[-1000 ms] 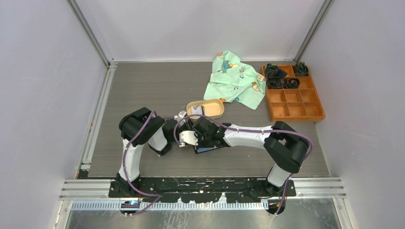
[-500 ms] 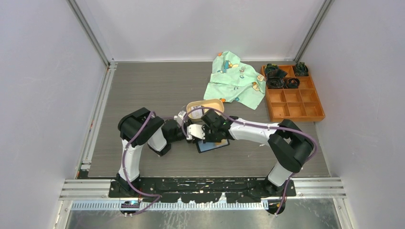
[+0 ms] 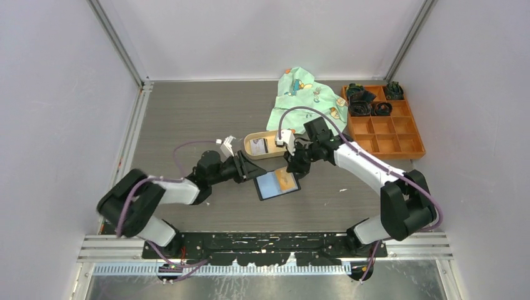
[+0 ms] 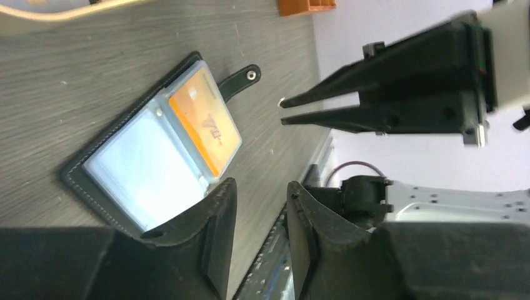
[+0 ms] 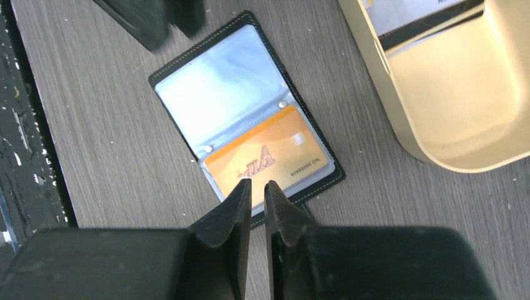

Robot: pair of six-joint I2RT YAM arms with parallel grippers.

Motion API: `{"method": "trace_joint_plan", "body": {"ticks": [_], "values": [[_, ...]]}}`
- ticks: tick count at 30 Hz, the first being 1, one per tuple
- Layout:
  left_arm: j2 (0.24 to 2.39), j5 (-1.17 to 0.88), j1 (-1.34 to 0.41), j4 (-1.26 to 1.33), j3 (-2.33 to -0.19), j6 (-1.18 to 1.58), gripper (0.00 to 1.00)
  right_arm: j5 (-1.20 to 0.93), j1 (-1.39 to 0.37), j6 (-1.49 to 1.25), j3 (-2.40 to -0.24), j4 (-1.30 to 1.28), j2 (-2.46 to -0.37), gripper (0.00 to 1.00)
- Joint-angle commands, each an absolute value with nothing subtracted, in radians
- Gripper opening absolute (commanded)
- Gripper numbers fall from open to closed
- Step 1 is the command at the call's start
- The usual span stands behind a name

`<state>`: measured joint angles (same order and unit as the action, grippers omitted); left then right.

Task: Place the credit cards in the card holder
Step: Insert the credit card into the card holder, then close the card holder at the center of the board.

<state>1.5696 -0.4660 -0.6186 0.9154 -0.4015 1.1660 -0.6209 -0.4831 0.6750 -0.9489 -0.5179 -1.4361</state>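
**Card holder [image 5: 240,112] open flat on the table [image 3: 187,119], both pincers empty**

Nearest the arm bases, the black card holder lies spread open on the grey table, a little right of centre, its clear sleeves facing up; one sleeve holds an orange card [image 5: 265,153], while the other shows only a pale blue-white sheen, and whether a card sits inside it cannot be told; the snap tab [image 4: 240,78] sticks out flat from the edge on the orange card's side.

The left gripper [image 4: 261,187] hangs raised just beside the holder's left edge, fingers clearly apart with nothing between them.

The right gripper [image 5: 257,184] hangs above the holder's edge by the orange card, fingers parted only by a thin slit, gripping nothing.

Just beyond the holder stands the tan tray [image 5: 431,119], with a white card [image 3: 257,147] bearing a dark band lying in it.

Farther back a green cloth [image 3: 306,109] lies crumpled; to its right the orange compartment box [image 3: 384,144] holds dark items in its far compartments.
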Motion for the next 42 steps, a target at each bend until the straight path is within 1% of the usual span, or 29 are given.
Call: {"method": "trace_joint_plan", "body": {"ticks": [1, 2, 4, 8, 9, 10, 11, 13, 16, 19, 23, 33, 42], "values": [[1.318, -0.329, -0.612, 0.420, -0.412, 0.843, 0.38, -0.617, -0.468, 0.644, -0.967, -0.520, -1.469, 0.20], [1.259, -0.301, -0.612, 0.353, -0.409, 0.800, 0.40, -0.592, -0.468, 0.643, -0.976, -0.527, -1.483, 0.20], [1.155, -0.240, -0.613, 0.271, -0.388, 0.740, 0.50, -0.541, -0.467, 0.633, -0.997, -0.540, -1.519, 0.21], [1.006, -0.168, -0.610, 0.253, -0.300, 0.723, 0.85, -0.483, -0.468, 0.624, -1.052, -0.607, -1.605, 0.25], [0.988, -0.161, -0.609, 0.259, -0.284, 0.737, 0.91, -0.475, -0.467, 0.624, -1.066, -0.622, -1.621, 0.26], [0.976, -0.164, -0.607, 0.270, -0.269, 0.749, 0.94, -0.466, -0.467, 0.624, -1.074, -0.630, -1.632, 0.26], [0.972, -0.178, -0.606, 0.288, -0.258, 0.760, 0.94, -0.456, -0.467, 0.624, -1.080, -0.635, -1.642, 0.26], [0.985, -0.210, -0.604, 0.318, -0.247, 0.790, 0.94, -0.435, -0.467, 0.625, -1.082, -0.635, -1.657, 0.26], [1.038, -0.239, -0.604, 0.362, -0.244, 0.845, 0.88, -0.410, -0.468, 0.626, -1.086, -0.638, -1.681, 0.26], [1.117, -0.273, -0.603, 0.459, -0.234, 0.907, 0.81, -0.395, -0.467, 0.626, -1.098, -0.652, -1.709, 0.26], [1.227, -0.293, -0.605, 0.534, -0.239, 0.983, 0.76, -0.363, -0.470, 0.630, -1.113, -0.670, -1.744, 0.25], [1.371, -0.222, -0.664, 0.534, -0.284, 1.061, 0.73, -0.309, -0.502, 0.635, -1.164, -0.741, -1.831, 0.24], [1.567, -0.180, -0.709, 0.664, -0.312, 1.135, 0.71, -0.310, -0.521, 0.636, -1.187, -0.782, -1.866, 0.22]]}}
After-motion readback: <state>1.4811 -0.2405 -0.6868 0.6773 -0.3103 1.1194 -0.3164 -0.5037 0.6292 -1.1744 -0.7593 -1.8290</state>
